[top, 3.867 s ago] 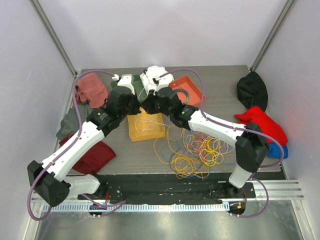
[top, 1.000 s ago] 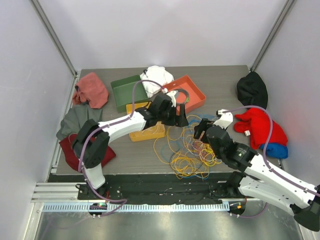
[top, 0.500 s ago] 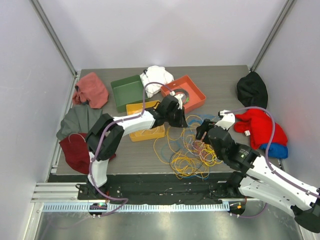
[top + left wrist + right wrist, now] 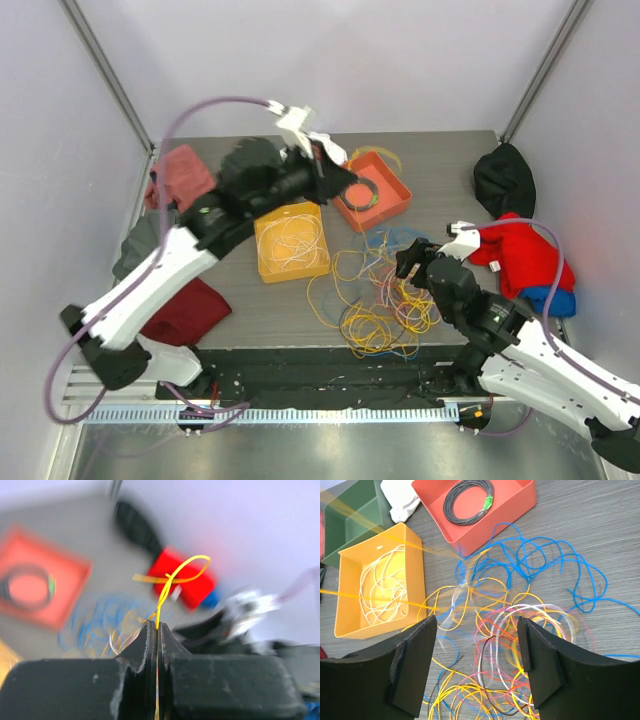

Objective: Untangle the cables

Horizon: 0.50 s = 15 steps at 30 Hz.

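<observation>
Pinching yellow cable (image 4: 163, 599) between left jaws, cables (image 4: 520, 627) below spread right jaws

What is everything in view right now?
cables: many; yellow, blue, white, pink, orange; tangled mid-table
yellow cable: one; pinched in left hand
yellow tray: one; left of tangle, pale loops inside
orange tray: one; behind tangle, black coil inside
green tray: one; behind yellow tray
cloths: seven; white back; pink, grey, maroon left; black, red, blue right
left hand: one; black; raised, shut on yellow cable
right hand: one; black; open over tangle
</observation>
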Available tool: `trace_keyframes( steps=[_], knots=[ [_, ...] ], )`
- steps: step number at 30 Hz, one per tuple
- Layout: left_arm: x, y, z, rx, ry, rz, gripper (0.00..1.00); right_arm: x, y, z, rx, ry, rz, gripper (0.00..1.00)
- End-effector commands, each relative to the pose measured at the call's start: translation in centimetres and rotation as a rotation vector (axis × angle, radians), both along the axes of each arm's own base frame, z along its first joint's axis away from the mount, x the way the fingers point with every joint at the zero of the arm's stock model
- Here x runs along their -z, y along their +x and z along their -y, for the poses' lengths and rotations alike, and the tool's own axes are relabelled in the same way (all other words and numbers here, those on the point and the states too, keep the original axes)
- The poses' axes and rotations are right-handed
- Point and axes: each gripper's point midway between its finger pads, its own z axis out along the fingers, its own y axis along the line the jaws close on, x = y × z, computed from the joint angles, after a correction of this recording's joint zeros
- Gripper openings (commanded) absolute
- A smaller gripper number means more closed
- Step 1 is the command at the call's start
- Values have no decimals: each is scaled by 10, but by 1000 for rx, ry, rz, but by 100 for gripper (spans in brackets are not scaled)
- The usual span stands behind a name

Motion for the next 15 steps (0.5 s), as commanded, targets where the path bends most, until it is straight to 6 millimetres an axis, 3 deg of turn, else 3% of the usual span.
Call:
trace_keyframes(
  steps=[1,7,15],
  knots=[
    [-88,-27,-32,-19,-56,163,0,-25,0,-1,-6,62,63,75],
    [-127,-40,-49,-42,-77,233,0,-56,-11,-15,-126,194,163,75],
    [-176,-60,-57,-9,-159,298,0,-67,-10,-25,-172,226,205,76]
  ],
)
